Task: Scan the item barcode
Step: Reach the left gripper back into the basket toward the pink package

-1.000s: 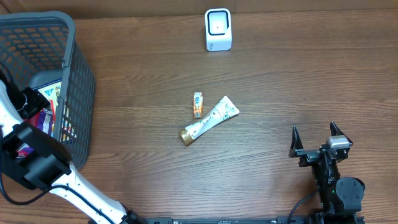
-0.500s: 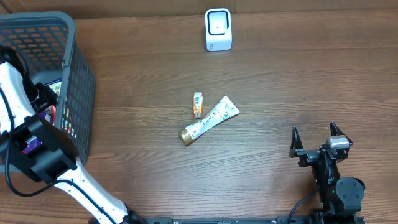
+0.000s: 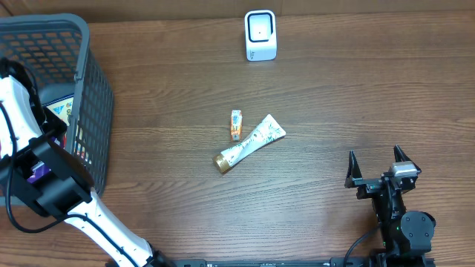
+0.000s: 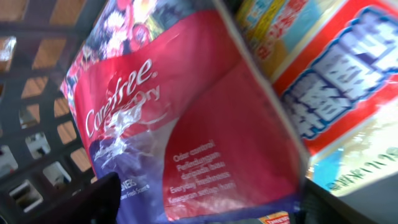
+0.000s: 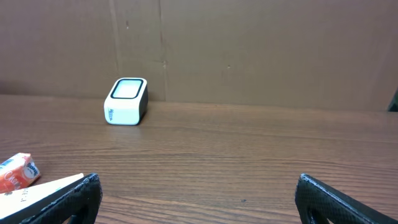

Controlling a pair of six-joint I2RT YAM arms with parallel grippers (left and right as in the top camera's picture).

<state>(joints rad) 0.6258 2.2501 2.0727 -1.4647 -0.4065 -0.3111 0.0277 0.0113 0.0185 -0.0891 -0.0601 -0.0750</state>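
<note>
Seen from above, the grey plastic mesh basket (image 3: 95,111) runs off the left edge, and the white and black left arm (image 3: 18,119) covers most of its contents. In the left wrist view the left hand (image 4: 214,208) shows only as dark stubs in the bottom corners. Whether they press the glossy red and purple packet (image 4: 186,143) cannot be told. That packet and the red-bordered carton with blue lettering (image 4: 336,81) are blurred and cropped. From the right wrist, the white tube (image 5: 31,191) and the small orange box (image 5: 15,171) are cut by the left edge.
</note>
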